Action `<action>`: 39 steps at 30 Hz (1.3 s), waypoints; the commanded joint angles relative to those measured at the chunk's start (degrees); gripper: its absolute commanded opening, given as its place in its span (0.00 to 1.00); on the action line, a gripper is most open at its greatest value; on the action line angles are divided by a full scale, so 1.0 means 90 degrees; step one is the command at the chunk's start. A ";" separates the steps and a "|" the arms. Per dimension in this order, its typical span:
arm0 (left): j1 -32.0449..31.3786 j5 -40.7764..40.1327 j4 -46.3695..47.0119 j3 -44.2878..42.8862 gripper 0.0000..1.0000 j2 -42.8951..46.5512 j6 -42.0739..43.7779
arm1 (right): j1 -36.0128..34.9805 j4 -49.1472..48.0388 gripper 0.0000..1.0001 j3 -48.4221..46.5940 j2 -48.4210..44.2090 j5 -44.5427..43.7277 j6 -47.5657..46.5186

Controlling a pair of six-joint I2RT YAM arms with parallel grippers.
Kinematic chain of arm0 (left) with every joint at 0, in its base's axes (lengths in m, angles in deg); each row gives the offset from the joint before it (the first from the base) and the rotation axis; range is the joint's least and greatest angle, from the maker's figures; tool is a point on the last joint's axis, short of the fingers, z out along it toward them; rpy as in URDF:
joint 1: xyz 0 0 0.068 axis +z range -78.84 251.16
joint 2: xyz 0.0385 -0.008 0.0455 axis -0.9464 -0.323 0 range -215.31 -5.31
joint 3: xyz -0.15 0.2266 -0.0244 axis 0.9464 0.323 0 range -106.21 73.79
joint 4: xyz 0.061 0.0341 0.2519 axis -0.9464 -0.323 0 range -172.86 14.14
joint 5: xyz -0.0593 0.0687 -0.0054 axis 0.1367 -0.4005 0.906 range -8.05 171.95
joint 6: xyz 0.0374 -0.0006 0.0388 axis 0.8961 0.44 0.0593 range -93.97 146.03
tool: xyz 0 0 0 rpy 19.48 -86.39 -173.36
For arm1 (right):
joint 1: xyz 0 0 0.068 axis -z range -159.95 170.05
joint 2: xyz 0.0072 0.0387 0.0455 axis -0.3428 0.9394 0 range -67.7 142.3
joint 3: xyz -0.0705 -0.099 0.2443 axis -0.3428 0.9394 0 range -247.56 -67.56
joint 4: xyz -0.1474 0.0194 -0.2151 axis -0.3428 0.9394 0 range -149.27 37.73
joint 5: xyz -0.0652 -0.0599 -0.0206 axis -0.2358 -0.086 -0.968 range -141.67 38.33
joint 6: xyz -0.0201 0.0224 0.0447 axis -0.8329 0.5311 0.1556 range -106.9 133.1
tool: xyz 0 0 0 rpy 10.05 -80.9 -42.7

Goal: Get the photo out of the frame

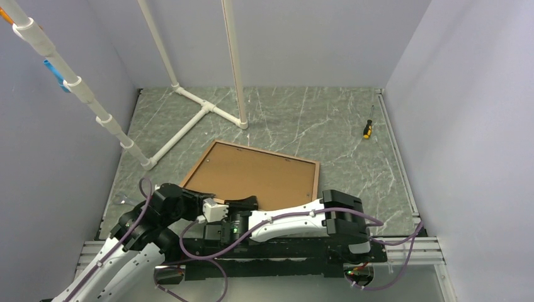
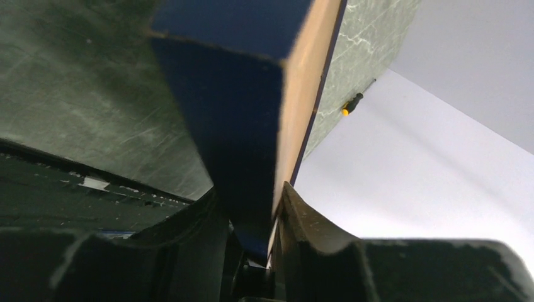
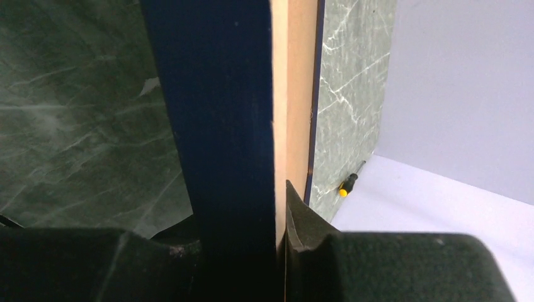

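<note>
Gripping the frame (image 1: 316,180) along its near edge, lower centre of the top view | it lies back up on the table (image 1: 352,170), brown backing board (image 1: 258,173) showing | your left gripper (image 2: 250,209) is opening around that edge | your right gripper (image 3: 239,214) is clamped just beside it | screwdriver (image 1: 367,130) upper right, well apart.
</note>
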 commanded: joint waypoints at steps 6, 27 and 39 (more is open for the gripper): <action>-0.0024 -0.0877 -0.0847 -0.0988 0.74 0.0425 0.0965 | 0.0165 0.0039 0.00 -0.0646 -0.0300 0.0653 -0.0133; -0.0018 -0.3317 -0.2741 -0.3645 0.75 0.0871 0.3921 | 0.1596 0.0404 0.00 -0.1893 -0.1456 0.3869 -0.1131; -0.0016 -0.3223 -0.2713 -0.3647 0.73 0.0948 0.4140 | 0.2482 0.1061 0.00 -0.3654 -0.1134 0.5555 -0.1058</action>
